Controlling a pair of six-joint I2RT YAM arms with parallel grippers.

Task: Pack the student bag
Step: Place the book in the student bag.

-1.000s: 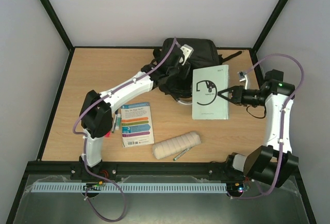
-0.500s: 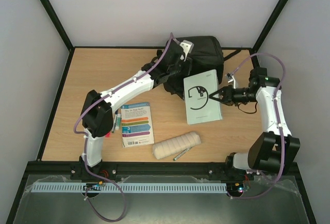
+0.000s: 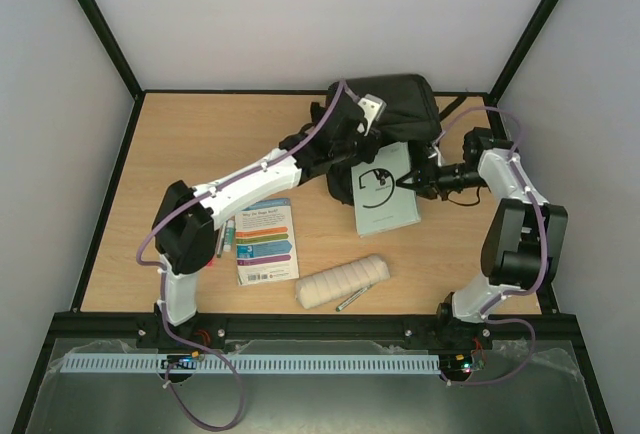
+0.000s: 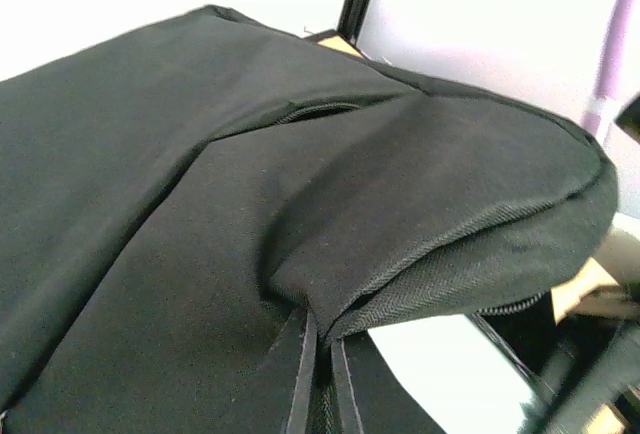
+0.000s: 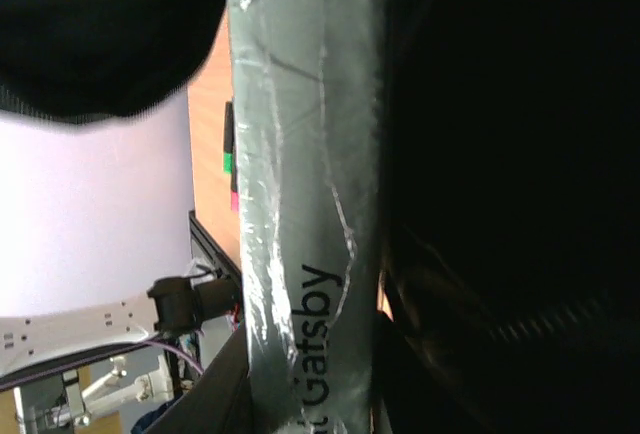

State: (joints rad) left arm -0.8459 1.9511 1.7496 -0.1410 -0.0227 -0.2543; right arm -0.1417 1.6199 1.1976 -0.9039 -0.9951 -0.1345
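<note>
One black backpack (image 3: 405,104), one pale green book (image 3: 385,199), one striped booklet (image 3: 267,241), one cream roll (image 3: 342,281), one pen (image 3: 351,299)

the student bag (image 3: 405,102) is black woven cloth, matt, with twill ribbing along the seam. the book (image 3: 380,209) has a pale green cover, glossy and creased. the table (image 3: 190,144) is matt wood grain, the rolled towel (image 3: 342,281) rough cloth, and my left arm (image 3: 240,179) smooth white plastic.

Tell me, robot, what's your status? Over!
Left gripper shut on bag, holding its opening up. Right gripper shut on book, far edge tucked under bag. Nothing seen blocking.
</note>
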